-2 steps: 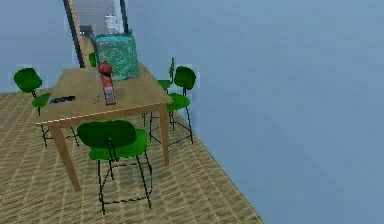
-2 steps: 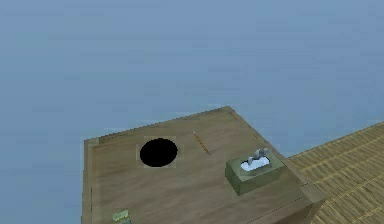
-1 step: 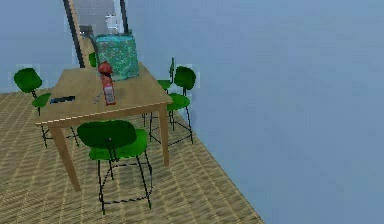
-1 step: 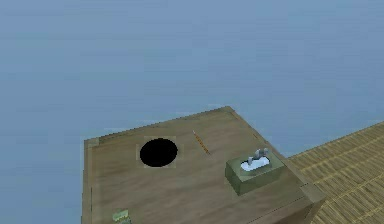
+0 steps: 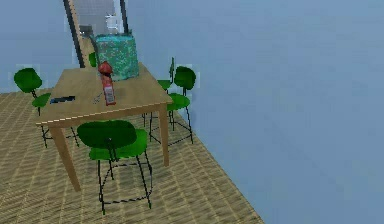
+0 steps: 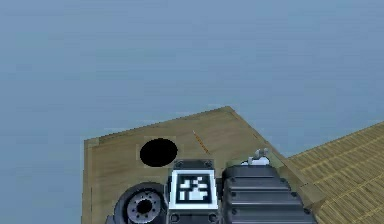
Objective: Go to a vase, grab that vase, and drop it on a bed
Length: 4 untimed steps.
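At the bottom edge of the arm side view, left of centre, the gripper [image 6: 140, 207] shows as a dark rounded body just left of a white square marker [image 6: 193, 188]. Its fingers cannot be made out, so whether it holds anything cannot be told. To the right of the marker sits a dark ribbed block [image 6: 265, 195]. Behind these lies a light wooden panel [image 6: 115, 165] bearing a round black spot [image 6: 158, 152], with a small pale object [image 6: 258, 157] near the panel's right edge. Woven wood floor [image 6: 345, 155] fills the lower right, and a plain blue wall [image 6: 190, 60] fills the upper half. In the forward view's upper left, a wooden table [image 5: 135, 97] carries a teal, see-through boxy container [image 5: 117, 56] at its far end, its contents too unclear to name. In front of it stands a small red upright object [image 5: 106, 86], and a dark flat item [image 5: 63, 99] lies toward the left edge. Which of these is the vase cannot be told. Green chairs stand around the table: one in front [image 5: 112, 137], one to the left [image 5: 30, 82] and two to the right [image 5: 180, 85]. A doorway [image 5: 100, 18] opens behind the table.
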Tool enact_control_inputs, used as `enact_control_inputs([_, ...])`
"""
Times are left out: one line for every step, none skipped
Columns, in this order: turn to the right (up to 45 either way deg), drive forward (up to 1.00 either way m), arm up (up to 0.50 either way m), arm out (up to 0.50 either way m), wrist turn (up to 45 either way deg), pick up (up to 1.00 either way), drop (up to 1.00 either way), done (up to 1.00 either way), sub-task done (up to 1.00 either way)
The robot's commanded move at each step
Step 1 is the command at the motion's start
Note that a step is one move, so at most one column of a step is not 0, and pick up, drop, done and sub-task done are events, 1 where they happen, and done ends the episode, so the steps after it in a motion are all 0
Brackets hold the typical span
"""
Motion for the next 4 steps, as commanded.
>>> enact_control_inputs([0.0, 0.00, 0.00, 0.26, 0.0, 0.00, 0.00, 0.00, 0.00])
enact_control_inputs([0.0, 0.00, 0.00, 0.00, 45.0, 0.00, 0.00, 0.00, 0.00])
enact_control_inputs([0.0, 0.00, 0.00, 0.00, 45.0, 0.00, 0.00, 0.00, 0.00])
enact_control_inputs([0.0, 0.00, 0.00, 0.00, 45.0, 0.00, 0.00, 0.00, 0.00])
